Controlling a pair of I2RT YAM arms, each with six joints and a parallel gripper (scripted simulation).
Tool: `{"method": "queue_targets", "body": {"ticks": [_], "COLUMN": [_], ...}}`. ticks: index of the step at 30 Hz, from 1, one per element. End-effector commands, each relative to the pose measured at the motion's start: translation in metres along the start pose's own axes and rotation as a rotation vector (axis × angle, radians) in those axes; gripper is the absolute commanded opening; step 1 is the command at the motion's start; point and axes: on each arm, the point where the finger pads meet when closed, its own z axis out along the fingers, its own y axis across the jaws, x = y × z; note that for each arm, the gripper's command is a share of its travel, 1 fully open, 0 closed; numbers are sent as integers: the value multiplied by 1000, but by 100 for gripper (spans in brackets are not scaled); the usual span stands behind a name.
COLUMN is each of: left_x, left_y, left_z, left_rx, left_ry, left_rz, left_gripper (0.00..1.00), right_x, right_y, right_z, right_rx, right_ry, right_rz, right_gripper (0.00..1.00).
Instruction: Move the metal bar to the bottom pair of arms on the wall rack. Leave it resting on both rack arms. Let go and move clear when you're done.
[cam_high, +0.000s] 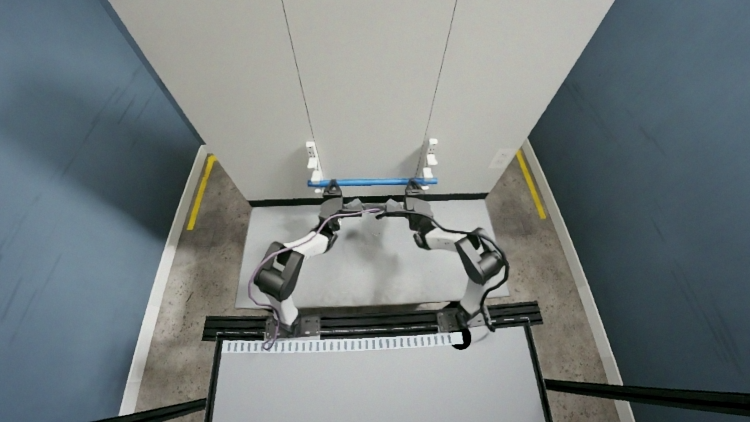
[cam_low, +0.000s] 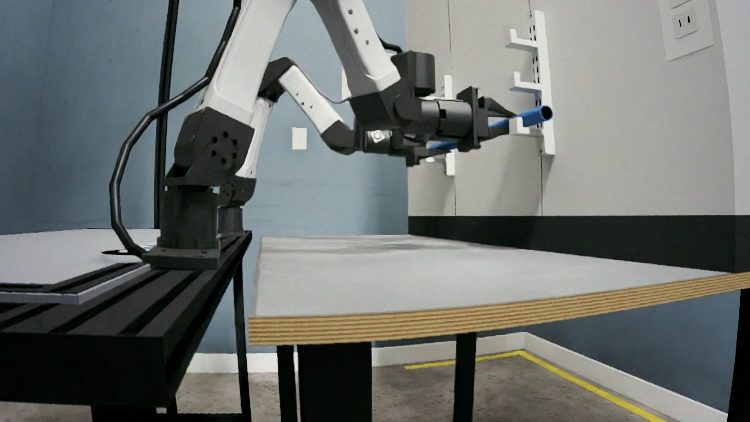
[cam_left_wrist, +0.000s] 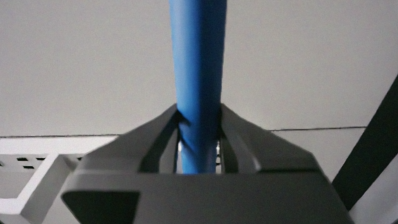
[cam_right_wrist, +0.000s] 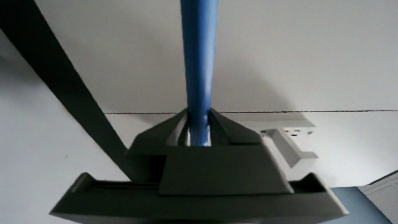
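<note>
The blue metal bar (cam_high: 372, 182) (cam_low: 536, 115) (cam_left_wrist: 199, 60) (cam_right_wrist: 199, 55) runs level along the wall rack (cam_high: 311, 149) (cam_low: 545, 78). At the near end in the exterior view it lies between the lip of the bottom rack arm (cam_low: 518, 125) and the wall, low over the arm; whether it touches is unclear. The far bottom arm is mostly hidden. My left gripper (cam_high: 331, 182) (cam_left_wrist: 198, 111) is shut on the bar, just inboard of the left upright. My right gripper (cam_high: 414, 182) (cam_low: 512, 123) (cam_right_wrist: 199, 111) is shut on it, just inboard of the right upright.
Higher rack arms (cam_low: 526, 85) stick out above the bar. The grey table (cam_high: 377, 283) (cam_low: 419, 283) lies well below it. My two wrists come close together between the grippers. A socket plate (cam_high: 498, 154) is on the wall at the right.
</note>
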Motion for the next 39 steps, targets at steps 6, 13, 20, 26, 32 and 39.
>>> {"method": "queue_targets", "body": {"ticks": [6,13,20,26,32,39], "left_x": [3,3,3,3,3,3], "left_y": [8,10,12,13,15,15], "left_z": [-3,-3,-3,-3,-3,-3], "left_rx": [-40,-40,-40,-40,-40,-40], "left_ry": [4,4,4,4,4,4], "left_rz": [-25,-25,-25,-25,-25,-25], "left_gripper": [0,0,0,0,0,7], "right_x": [-3,-3,-3,-3,-3,-3], "right_y": [-1,-3,-4,-6,-7,-8], "right_z": [-3,-3,-3,-3,-3,-3], "right_rx": [18,18,18,18,18,18], "right_ry": [-6,-6,-6,-6,-6,-6], "right_rz": [8,8,8,8,8,8], "right_gripper": [0,0,0,0,0,7]}}
